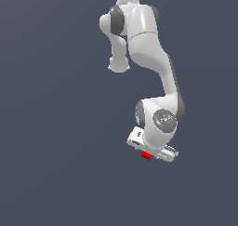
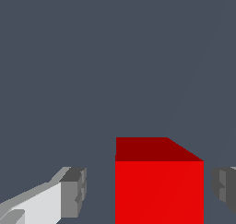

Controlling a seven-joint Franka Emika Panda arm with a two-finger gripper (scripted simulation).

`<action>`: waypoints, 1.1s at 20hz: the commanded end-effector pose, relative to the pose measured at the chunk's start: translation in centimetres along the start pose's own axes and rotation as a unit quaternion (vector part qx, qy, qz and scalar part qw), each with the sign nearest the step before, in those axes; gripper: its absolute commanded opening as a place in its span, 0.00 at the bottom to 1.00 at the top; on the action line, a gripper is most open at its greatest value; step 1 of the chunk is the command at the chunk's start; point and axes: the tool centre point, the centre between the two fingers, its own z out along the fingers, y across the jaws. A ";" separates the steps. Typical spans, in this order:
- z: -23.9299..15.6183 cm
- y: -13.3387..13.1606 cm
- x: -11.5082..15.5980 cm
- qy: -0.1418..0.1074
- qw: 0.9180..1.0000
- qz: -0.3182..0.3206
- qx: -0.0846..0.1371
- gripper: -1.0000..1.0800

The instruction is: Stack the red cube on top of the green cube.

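Red cube positioned between spread fingers.

The small, plain, bright red cube (image 2: 159, 186) has flat, unmarked faces and sits between the white gripper (image 1: 149, 151) fingers (image 2: 73, 191). The fingers are released, with gaps on both sides of the cube. It lies under the gripper on the dark grey counter (image 1: 56, 164).

Arm (image 1: 148, 57) bent low; red cube (image 1: 146, 155) under gripper (image 1: 149, 151).

- The white arm (image 1: 148, 48) bends down from its base, wrist low.
- The end effector (image 2: 147, 191) points downward, its fingers (image 2: 73, 191) spread wide apart, touching nothing.
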 end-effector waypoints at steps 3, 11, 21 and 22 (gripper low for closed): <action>0.7 -0.1 0.1 0.001 1.000 0.000 0.000 0.96; 0.6 -0.1 0.1 0.001 1.000 0.000 0.000 0.00; -0.1 -0.1 0.1 0.000 1.000 0.000 0.000 0.00; -0.4 -0.1 0.1 0.000 1.000 0.000 0.000 0.00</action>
